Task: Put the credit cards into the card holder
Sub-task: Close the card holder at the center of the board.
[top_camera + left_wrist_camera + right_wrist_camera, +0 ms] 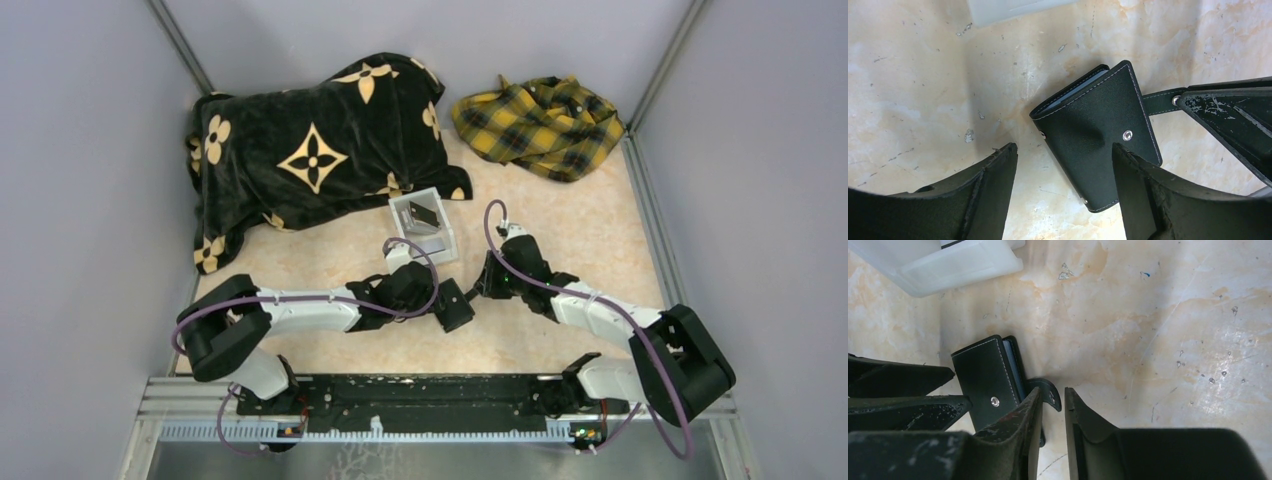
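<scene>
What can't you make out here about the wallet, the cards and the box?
Right wrist view: the gripper's own finger covers part of the strap, so a grip is unclear.
Both wrist views: the box is cut off by the top edge.
Top view: the credit cards in the box are too small to count.
</scene>
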Action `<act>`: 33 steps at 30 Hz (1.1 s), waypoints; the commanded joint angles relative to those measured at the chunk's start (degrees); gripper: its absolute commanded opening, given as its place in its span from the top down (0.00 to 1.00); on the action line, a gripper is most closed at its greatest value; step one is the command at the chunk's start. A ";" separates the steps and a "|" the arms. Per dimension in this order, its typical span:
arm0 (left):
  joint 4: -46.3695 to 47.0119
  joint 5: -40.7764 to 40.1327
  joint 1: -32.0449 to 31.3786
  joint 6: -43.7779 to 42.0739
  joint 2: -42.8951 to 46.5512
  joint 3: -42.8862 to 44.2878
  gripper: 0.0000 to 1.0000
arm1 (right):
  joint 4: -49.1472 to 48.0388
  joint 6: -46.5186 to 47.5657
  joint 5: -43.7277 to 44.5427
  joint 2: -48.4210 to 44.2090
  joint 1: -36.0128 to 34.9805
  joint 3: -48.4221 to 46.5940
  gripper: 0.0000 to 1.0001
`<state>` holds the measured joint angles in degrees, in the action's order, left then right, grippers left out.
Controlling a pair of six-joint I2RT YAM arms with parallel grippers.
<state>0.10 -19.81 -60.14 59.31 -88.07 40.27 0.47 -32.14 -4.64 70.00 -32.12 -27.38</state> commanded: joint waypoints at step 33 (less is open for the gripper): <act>-4.24 0.77 0.56 3.15 -4.55 -0.06 0.30 | -2.05 2.35 -4.77 -3.47 1.18 -0.23 1.00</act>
<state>2.50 -19.05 -59.83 61.04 -90.50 41.43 -0.43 -30.96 -8.29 68.42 -31.59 -26.87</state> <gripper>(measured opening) 0.732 0.017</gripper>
